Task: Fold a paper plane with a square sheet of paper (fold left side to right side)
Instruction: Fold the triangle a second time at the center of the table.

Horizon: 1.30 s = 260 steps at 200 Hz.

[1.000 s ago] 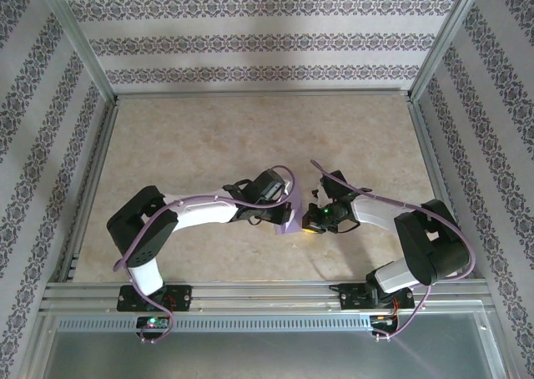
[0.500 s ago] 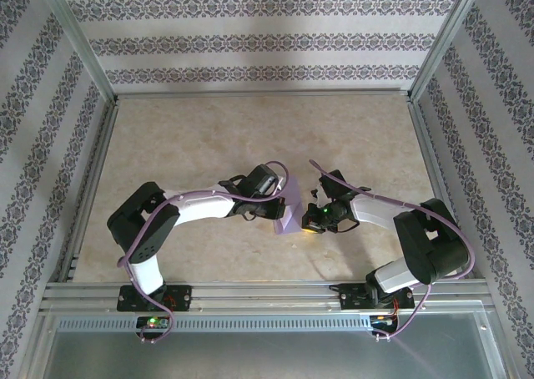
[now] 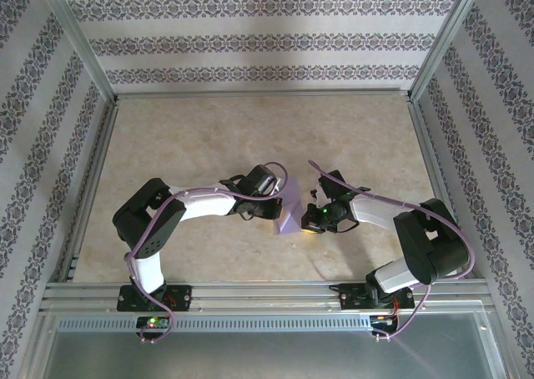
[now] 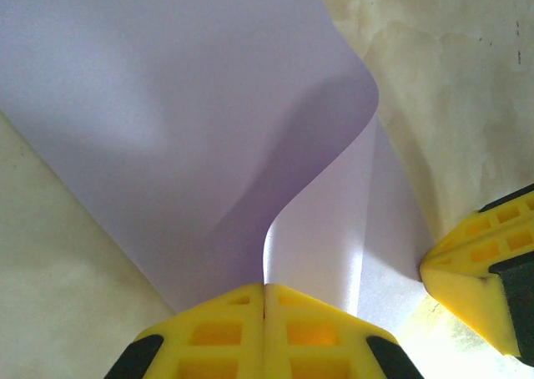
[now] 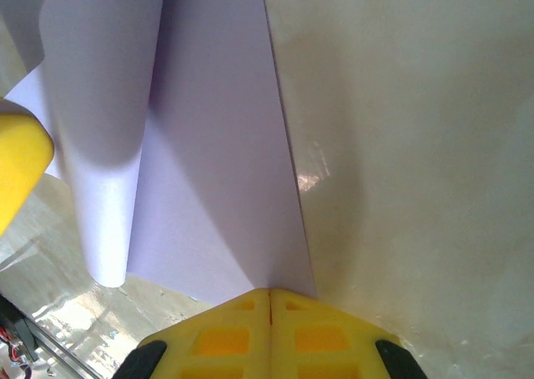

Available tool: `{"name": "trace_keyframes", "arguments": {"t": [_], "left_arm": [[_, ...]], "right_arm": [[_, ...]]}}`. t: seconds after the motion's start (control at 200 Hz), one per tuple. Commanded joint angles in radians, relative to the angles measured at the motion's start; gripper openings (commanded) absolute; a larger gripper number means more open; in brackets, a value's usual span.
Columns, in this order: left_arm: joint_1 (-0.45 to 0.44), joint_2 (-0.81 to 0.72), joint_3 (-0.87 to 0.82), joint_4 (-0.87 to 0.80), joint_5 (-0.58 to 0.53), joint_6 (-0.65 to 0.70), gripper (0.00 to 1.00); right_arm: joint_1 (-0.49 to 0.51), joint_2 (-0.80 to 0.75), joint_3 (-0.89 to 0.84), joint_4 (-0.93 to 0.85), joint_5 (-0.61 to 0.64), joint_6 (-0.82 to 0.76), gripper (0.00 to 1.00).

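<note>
Left gripper (image 4: pixel 264 300): clamped on paper's (image 4: pixel 167 103) raised, curled edge.
Right gripper (image 5: pixel 270 300): clamped on its right edge.
Risk: curl slips, crease skews.

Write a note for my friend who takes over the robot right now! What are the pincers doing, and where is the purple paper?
Left pincer: shut on the square sheet of paper, holding one side lifted and curled over.
Right pincer: shut on the sheet's opposite edge, low against the table.
Paper: mid-table, between the two pincers.
Done: the left side is raised and arching toward the right side.
Left: bring the edges together, press the crease flat, then make every later fold of the plane.
</note>
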Motion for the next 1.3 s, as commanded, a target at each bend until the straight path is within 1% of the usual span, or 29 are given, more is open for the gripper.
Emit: {"name": "trace_keyframes", "arguments": {"t": [0.0, 0.675, 1.294], "left_arm": [[0.015, 0.019, -0.007, 0.001, -0.012, 0.03, 0.0], [0.033, 0.012, 0.007, -0.015, -0.058, 0.052, 0.0], [0.035, 0.041, 0.0, -0.019, -0.056, 0.061, 0.0]], "right_arm": [[0.014, 0.01, -0.012, -0.049, 0.044, -0.01, 0.0], [0.014, 0.013, -0.018, -0.049, 0.05, -0.011, 0.0], [0.014, 0.013, -0.007, -0.052, 0.048, -0.013, 0.0]]}}
